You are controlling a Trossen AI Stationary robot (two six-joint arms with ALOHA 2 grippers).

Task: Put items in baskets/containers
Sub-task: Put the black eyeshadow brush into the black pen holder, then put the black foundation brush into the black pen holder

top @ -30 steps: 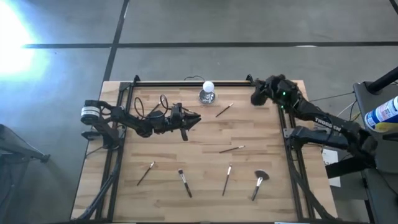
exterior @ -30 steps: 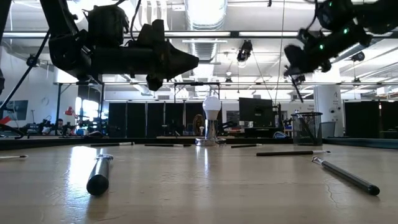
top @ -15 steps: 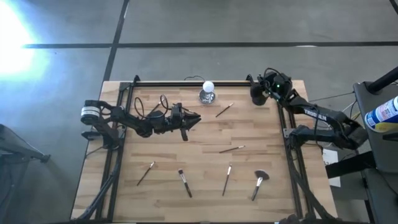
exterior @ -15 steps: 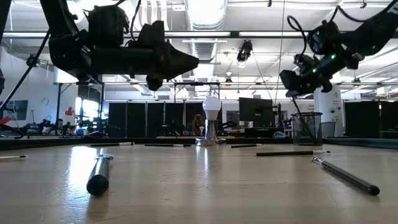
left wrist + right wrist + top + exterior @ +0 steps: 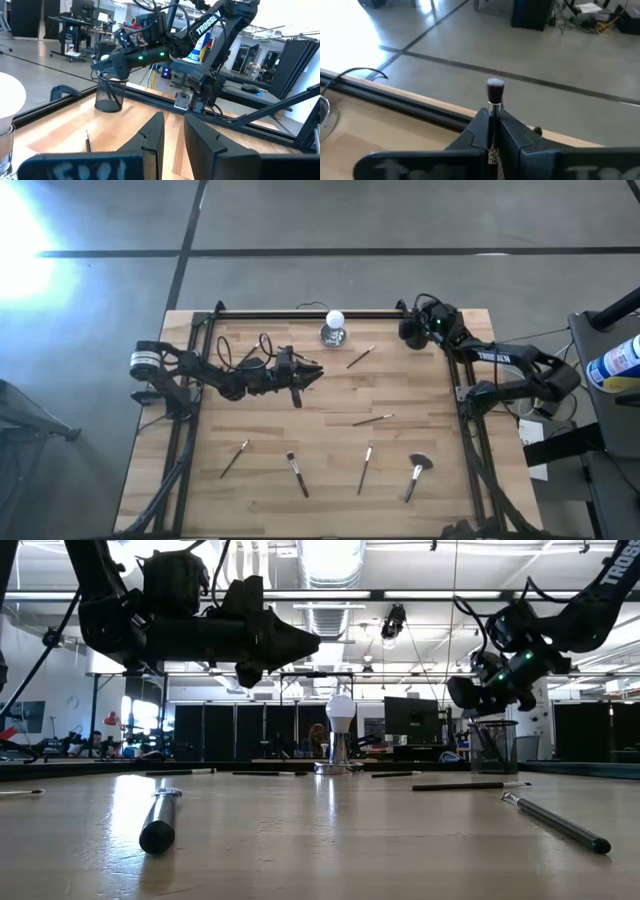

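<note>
Right wrist view: my right pincer [image 5: 491, 131] grips 1 brush [image 5: 494, 100], hanging just above the black cup [image 5: 492, 746]. 8 brushes lie loose on the worktop [image 5: 330, 405]; left pincer [image 5: 172, 130] hovers, slightly parted.

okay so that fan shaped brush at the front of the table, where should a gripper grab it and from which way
Take the fan brush by its slim handle, around the middle, coming straight down from above. It lies flat on the table with bare wood on both sides, so the fingers could straddle the handle crosswise. The wide fan head looks soft and probably would not hold firmly.
</note>
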